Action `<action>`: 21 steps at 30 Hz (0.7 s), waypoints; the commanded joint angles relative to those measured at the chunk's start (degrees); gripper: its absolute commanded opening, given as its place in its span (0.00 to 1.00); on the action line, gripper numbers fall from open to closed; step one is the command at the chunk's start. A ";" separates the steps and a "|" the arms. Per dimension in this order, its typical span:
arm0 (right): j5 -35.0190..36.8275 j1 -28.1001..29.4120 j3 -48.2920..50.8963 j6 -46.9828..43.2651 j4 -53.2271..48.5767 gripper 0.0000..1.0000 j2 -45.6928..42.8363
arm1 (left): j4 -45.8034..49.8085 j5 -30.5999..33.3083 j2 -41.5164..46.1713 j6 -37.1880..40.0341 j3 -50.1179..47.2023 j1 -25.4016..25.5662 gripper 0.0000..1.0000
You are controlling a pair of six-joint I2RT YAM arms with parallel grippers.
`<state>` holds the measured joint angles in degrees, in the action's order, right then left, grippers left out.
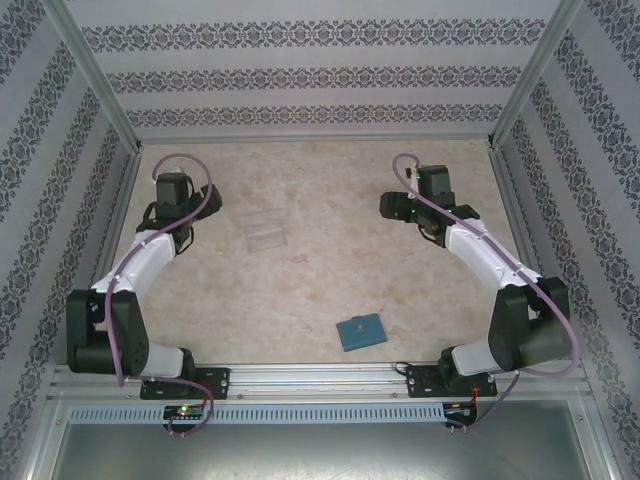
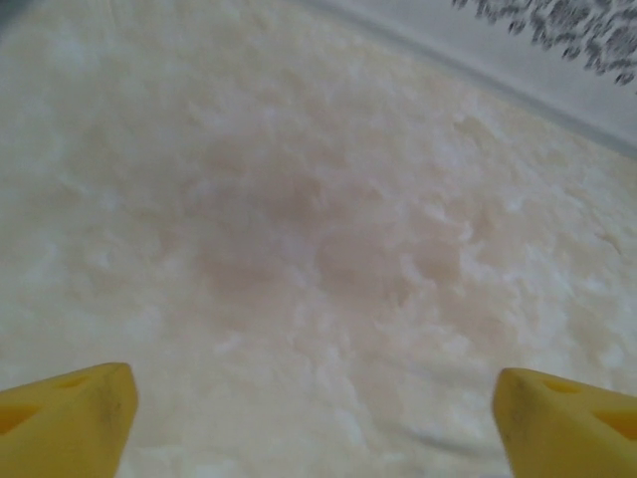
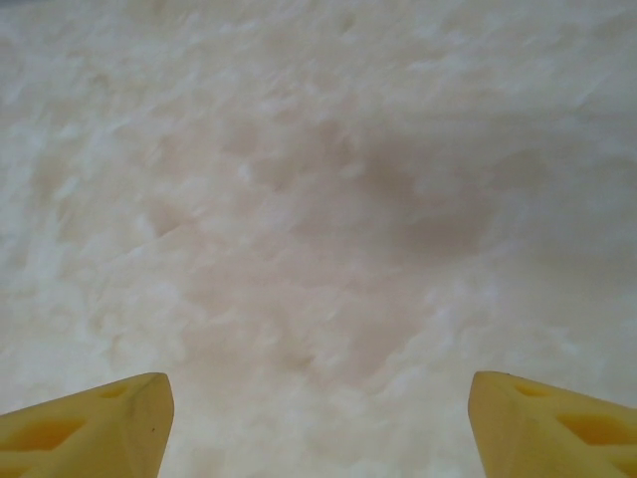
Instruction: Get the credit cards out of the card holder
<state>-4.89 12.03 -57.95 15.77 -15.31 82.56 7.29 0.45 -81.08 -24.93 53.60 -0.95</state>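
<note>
Yellow left fingers [image 2: 75, 418] sit at the bottom of their wrist view, spread wide with nothing between them but the bare pale surface [image 2: 318, 219]. The right fingers [image 3: 95, 423] stand the same way, wide apart and holding nothing.

From above, the card holder [image 1: 360, 330] lies flat on the surface, well apart from both pairs. It is back toward the arm bases and nearer the right fingers than the left fingers.

It looks light and soft, a small teal fabric piece likely to slide or fold if pushed from one side. One pair should probably pin it or pinch it at an outer edge while the other draws from the pocket mouth. The credit cards should be thin, stiff and slick, so the best hold is likely across the flat faces at whatever edge peeks out.

By count there is one card holder, and one clear tray [image 1: 265, 232] near the left fingers on the side facing the right pair. No card can be made out at this size, so their number cannot be told.
</note>
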 commanded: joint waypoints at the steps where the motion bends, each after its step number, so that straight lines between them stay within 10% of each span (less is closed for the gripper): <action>1: -2.22 2.50 -2.79 5.05 -6.72 0.77 1.70 | 15.71 -5.97 -4.10 -5.94 4.84 1.18 0.85; 21: 0.49 8.01 -7.58 6.47 -8.86 0.75 5.70 | 30.02 -10.51 -19.81 -9.35 21.75 9.24 0.28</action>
<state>-5.61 19.66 -64.12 21.58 -22.61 87.96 33.10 -9.91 -99.42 -33.50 73.45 7.44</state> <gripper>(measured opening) 0.751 0.293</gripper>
